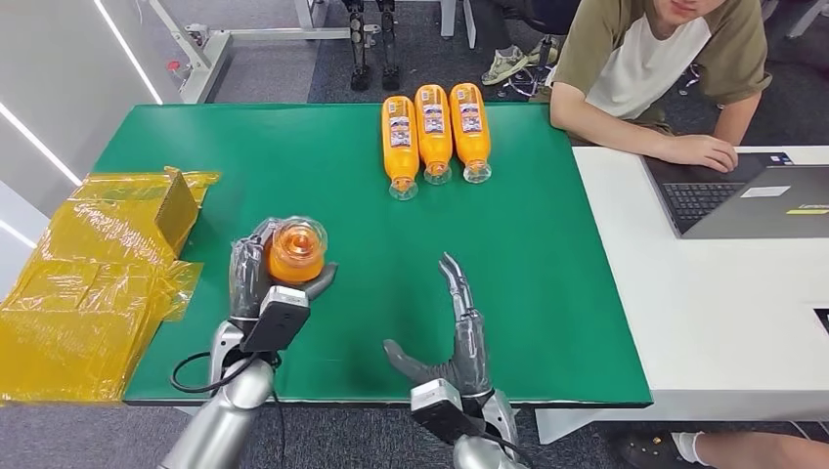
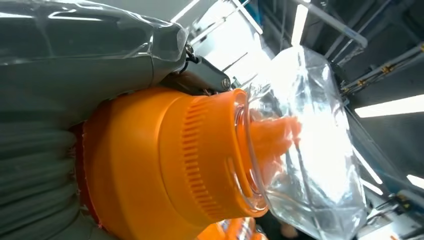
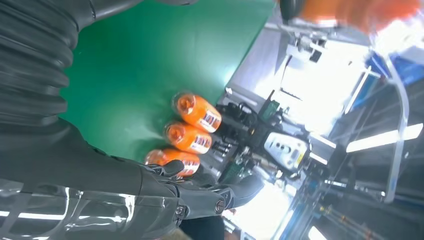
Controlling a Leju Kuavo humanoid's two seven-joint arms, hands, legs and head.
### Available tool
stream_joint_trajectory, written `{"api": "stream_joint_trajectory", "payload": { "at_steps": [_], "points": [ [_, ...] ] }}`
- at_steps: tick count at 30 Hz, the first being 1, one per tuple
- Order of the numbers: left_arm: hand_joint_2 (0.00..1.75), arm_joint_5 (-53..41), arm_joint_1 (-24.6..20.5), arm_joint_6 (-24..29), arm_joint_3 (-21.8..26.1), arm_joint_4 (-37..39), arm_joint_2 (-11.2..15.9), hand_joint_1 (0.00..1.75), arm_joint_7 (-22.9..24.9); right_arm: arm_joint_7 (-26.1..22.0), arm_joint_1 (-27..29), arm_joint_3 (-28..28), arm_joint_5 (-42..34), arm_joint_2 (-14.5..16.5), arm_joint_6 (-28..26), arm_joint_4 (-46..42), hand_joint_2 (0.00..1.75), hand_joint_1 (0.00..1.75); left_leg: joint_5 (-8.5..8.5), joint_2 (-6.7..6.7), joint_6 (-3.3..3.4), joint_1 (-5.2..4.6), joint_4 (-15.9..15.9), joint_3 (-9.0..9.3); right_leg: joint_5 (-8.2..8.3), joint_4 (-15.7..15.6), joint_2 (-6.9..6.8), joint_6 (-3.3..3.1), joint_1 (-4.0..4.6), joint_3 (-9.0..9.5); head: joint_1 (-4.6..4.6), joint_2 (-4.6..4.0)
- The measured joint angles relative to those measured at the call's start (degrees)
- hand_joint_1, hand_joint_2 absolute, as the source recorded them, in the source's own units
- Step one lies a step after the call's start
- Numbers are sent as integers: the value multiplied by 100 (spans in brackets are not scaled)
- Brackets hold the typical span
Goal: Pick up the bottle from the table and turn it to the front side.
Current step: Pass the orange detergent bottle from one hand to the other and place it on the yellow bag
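My left hand (image 1: 262,278) grips an orange bottle (image 1: 296,250) upright above the green mat, its clear cap toward the head camera. In the left wrist view that bottle (image 2: 165,160) shows close up, with its ribbed orange neck and clear cap, held by the grey hand (image 2: 60,100). My right hand (image 1: 453,337) hovers open over the mat's near edge with its fingers spread and nothing in it; its dark fingers (image 3: 200,192) show in the right wrist view.
Three more orange bottles (image 1: 434,132) lie side by side at the far edge of the green mat (image 1: 547,293), also in the right wrist view (image 3: 190,137). A cardboard box covered in yellow tape is at the left. A person (image 1: 655,68) sits at a laptop (image 1: 753,195) on the white table.
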Motion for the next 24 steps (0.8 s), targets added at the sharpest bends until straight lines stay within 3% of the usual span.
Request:
{"api": "stream_joint_trajectory", "payload": {
  "at_steps": [7, 11, 17, 24],
  "points": [
    [175, -1416, -1202, -514, 13, 890, 1147, 175, 808, -13, 765, -465, 278, 37, 0, -775, 175, 0, 11, 2, -14, 3, 0, 1, 6, 8, 2, -8, 2, -4, 1, 0],
    [175, -2051, -2027, -1063, -75, 1570, 1591, 175, 974, 79, 1045, -581, 392, 89, 0, -1151, 175, 0, 12, 9, -16, 2, 0, 0, 10, 10, 7, -13, 2, -10, 0, 0],
    [175, -2832, -2734, -1675, -558, 2462, 1729, 175, 1345, -14, 1127, -647, 392, 142, 0, -1542, 175, 0, 13, 9, -18, -1, 1, -2, 10, 9, 8, -13, -2, -10, 3, 0],
    [175, -3114, -2962, -2366, -954, 3206, 1683, 175, 1497, -327, 1167, -736, 240, 227, 0, -1995, 175, 0, 12, 11, -19, -1, 1, -2, 9, 8, 12, -13, -3, -11, 2, 0]
  ]
}}
